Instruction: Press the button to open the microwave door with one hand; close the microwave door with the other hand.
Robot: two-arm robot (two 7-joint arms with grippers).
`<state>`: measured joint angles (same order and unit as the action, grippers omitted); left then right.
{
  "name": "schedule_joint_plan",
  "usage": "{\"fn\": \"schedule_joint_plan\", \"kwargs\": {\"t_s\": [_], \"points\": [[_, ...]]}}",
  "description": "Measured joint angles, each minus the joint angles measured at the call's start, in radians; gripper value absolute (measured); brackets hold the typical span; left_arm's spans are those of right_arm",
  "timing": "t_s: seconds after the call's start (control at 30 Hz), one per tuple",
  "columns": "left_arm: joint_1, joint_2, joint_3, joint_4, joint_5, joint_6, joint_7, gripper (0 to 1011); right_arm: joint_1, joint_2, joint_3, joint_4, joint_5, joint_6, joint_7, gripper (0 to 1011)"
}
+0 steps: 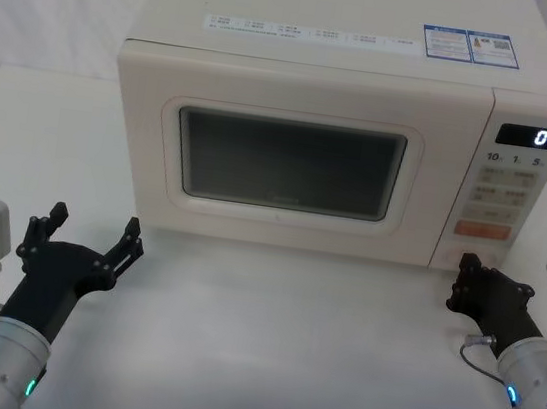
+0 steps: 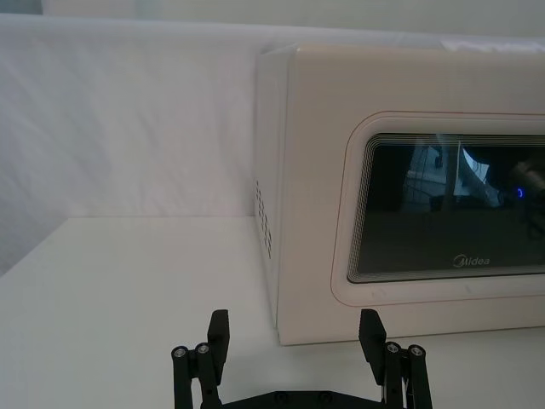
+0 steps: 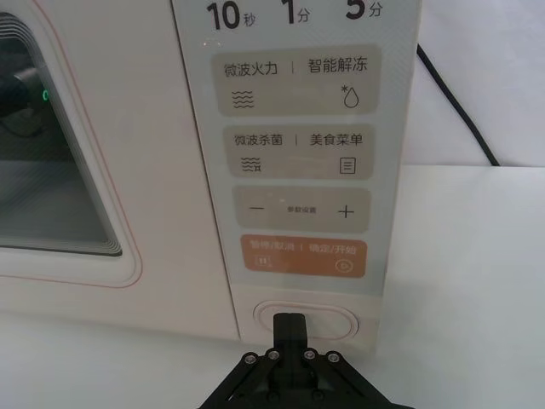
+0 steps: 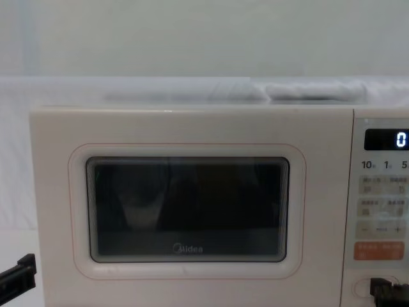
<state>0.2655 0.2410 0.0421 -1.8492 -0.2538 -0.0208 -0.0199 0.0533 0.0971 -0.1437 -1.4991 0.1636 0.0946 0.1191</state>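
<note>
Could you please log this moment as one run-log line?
microwave door closed | right end effector shut, at button | left end effector open, idle

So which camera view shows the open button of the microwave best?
The right wrist view: the button faces the camera at the bottom of the control panel, with the shut right hand at it. The chest view shows part of it beside that hand. In the head view the right hand covers it. The left wrist view looks at the microwave door.

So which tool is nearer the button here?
The right tool, shut, its tip right at the button at the bottom of the panel. The left tool is open before the microwave's far left corner.
</note>
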Motion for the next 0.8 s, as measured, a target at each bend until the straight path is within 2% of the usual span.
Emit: {"fn": "schedule_joint_plan", "kwargs": {"t_s": [0.8], "points": [[0.000, 0.000, 0.000, 0.000, 0.000, 0.000, 0.000, 1001, 0.018, -0.002, 0.000, 0.019, -0.032, 0.025, -0.010, 0]]}}
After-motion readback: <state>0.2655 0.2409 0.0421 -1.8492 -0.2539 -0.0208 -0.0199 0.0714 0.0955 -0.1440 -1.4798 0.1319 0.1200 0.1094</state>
